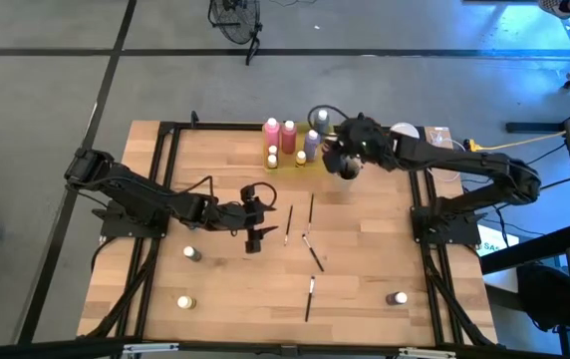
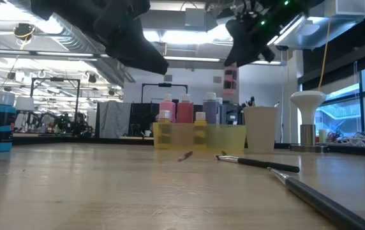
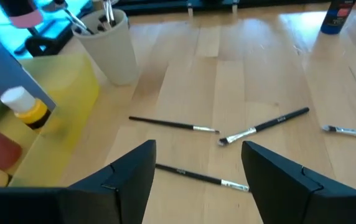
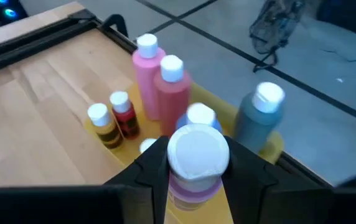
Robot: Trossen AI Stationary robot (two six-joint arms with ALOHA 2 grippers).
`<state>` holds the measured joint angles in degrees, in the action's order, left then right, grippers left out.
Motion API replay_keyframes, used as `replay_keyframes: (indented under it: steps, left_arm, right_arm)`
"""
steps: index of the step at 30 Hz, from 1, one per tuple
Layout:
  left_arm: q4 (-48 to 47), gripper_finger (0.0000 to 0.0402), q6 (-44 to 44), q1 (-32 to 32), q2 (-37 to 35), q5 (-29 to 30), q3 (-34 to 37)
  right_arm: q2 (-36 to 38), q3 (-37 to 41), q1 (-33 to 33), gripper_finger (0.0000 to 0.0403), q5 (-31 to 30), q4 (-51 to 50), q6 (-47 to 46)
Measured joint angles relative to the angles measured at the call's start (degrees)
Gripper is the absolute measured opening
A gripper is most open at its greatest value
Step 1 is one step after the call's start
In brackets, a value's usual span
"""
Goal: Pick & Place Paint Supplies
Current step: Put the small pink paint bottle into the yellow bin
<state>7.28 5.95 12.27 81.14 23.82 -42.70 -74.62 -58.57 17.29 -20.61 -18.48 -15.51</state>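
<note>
Purple bottle [image 4: 196, 163] | clamped by right gripper [image 4: 196, 171], seemingly above tray [image 4: 271, 146] | left gripper [image 3: 196, 171] spread, empty

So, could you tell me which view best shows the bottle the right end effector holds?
The right wrist view: the white-capped bottle fills the jaws. The high and low views show it only partly; the left wrist view doesn't clearly show it.

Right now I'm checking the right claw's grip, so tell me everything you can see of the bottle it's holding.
The bottle is small, plastic-looking, with a round white cap and a pinkish-purple body; a paler band shows lower down. It is upright, clamped between the right claw's two dark fingers just under the cap, held in the air above the yellow tray where other bottles stand. Only the fingers touch it. Its lower part is hidden.
</note>
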Motion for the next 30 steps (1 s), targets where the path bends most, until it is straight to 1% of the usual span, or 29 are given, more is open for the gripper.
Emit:
replay_keyframes:
  steps: [2, 4, 6, 9, 14, 18, 24, 27, 30]
  left_arm:
    - [-0.8, 0.0234, 0.7, 0.0, 0.0, -0.5, 0.0]
    - [-1.2, 0.0235, 0.8, 0.0, 0.0, -0.5, 0.0]
    - [-1.4, 0.0234, 0.9, 0.0, 0.0, -0.7, 0.0]
    - [-1.6, 0.0233, 1.0, 0.1, 0.0, -1.2, 0.0]
    - [-2.1, 0.0235, 1.0, 0.5, 0.0, -1.2, 0.0]
    - [-2.0, 0.0234, 0.9, 0.4, 0.0, -1.2, 0.0]
    - [-2.0, 0.0234, 0.8, 0.4, 0.0, -1.1, 0.0]
    - [-2.0, 0.0235, 0.8, 0.4, 0.0, -0.9, 0.0]
    - [-2.0, 0.0233, 0.8, 0.4, 0.0, -0.9, 0.0]
  right_arm:
    - [-1.5, 0.0, 1.4, 0.0117, 1.9, 2.2, 0.5]
    - [-3.0, 0.0, 2.6, 0.0117, 2.4, 3.2, 0.4]
    - [-4.4, 0.0, 3.7, 0.0117, 2.1, 3.2, 0.0]
    - [-5.9, 0.0, 4.7, 0.0117, 0.0, 3.2, -0.2]
    - [-6.1, 0.0, 5.1, 0.0117, -0.4, 3.7, -0.3]
    - [-6.4, 0.0, 7.0, 0.0117, -1.0, 3.7, -0.1]
    - [-9.9, 0.0, 9.6, 0.0117, -0.2, 4.3, -0.4]
    - [-12.1, 0.0, 9.8, 0.0117, 1.4, 7.0, -0.3]
    - [-13.3, 0.0, 9.8, 0.0117, 1.6, 9.0, -0.3]
